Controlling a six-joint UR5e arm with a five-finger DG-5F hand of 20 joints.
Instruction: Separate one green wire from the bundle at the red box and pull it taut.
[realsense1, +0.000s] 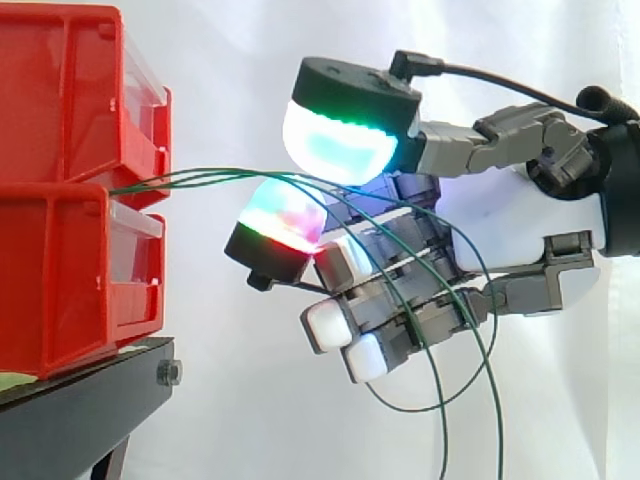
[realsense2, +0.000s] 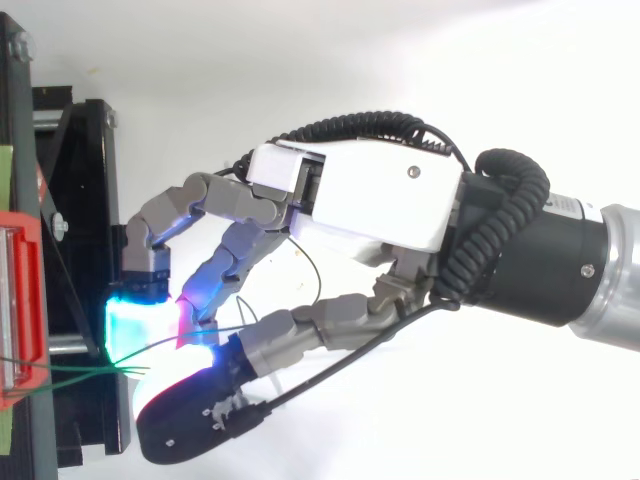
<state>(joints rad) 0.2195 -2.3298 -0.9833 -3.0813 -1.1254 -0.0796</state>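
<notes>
The green wires (realsense1: 200, 178) come out from between the two stacked red bins, the upper bin (realsense1: 60, 90) and the lower bin (realsense1: 60, 280). They run rightward, close together, to the hand (realsense1: 520, 220). There they pass between two glowing fingers (realsense1: 340, 140). One has a cyan-green pad above the strands; the other has a pad below them that shows cyan and red. These two pads close on the wires right where the strands meet them, so we read it as a pinch on the wires. We cannot tell how many strands are caught. Past the pinch the wires cross in front of the other fingers, which are curled in with white pads, and hang in loose loops below the hand.

From above, we see the wires (realsense2: 80, 372) leave the bin at the left edge and reach the cyan pad just off the front of the stand (realsense2: 90, 250). The bins sit on this black stand, with the white curtain (realsense1: 250, 420) behind.
</notes>
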